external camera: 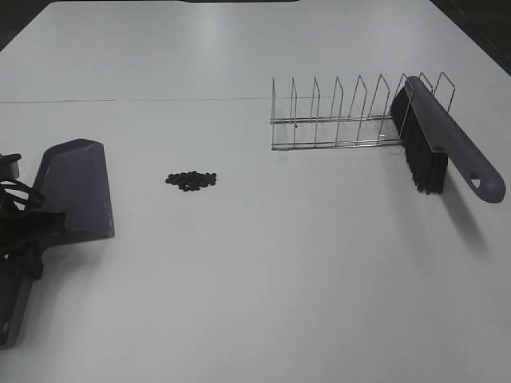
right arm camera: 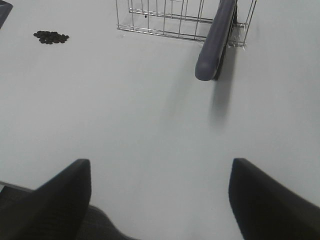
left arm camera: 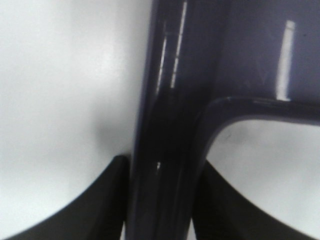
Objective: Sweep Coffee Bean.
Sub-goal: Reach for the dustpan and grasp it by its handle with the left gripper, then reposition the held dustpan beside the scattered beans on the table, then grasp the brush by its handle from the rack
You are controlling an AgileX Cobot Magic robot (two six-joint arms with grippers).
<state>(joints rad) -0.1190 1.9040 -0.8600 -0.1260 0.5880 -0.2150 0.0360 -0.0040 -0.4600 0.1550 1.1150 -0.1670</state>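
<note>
The coffee beans [external camera: 192, 180] lie in a small dark cluster on the white table, and show in the right wrist view [right arm camera: 51, 37] too. A purple-grey dustpan [external camera: 76, 187] lies to their left, its mouth toward them. My left gripper [external camera: 22, 231] is shut on the dustpan's handle [left arm camera: 165, 150], with a finger [left arm camera: 112, 200] on each side. A purple brush [external camera: 447, 140] with black bristles leans in a wire rack [external camera: 343, 120] at the right. My right gripper [right arm camera: 160, 200] is open and empty above bare table, short of the brush handle [right arm camera: 215, 45]. It is out of the exterior view.
The wire rack [right arm camera: 160, 20] stands behind and to the right of the beans. White table [external camera: 279, 279] stretches between the beans and the brush. A thin seam line runs across the table behind the rack.
</note>
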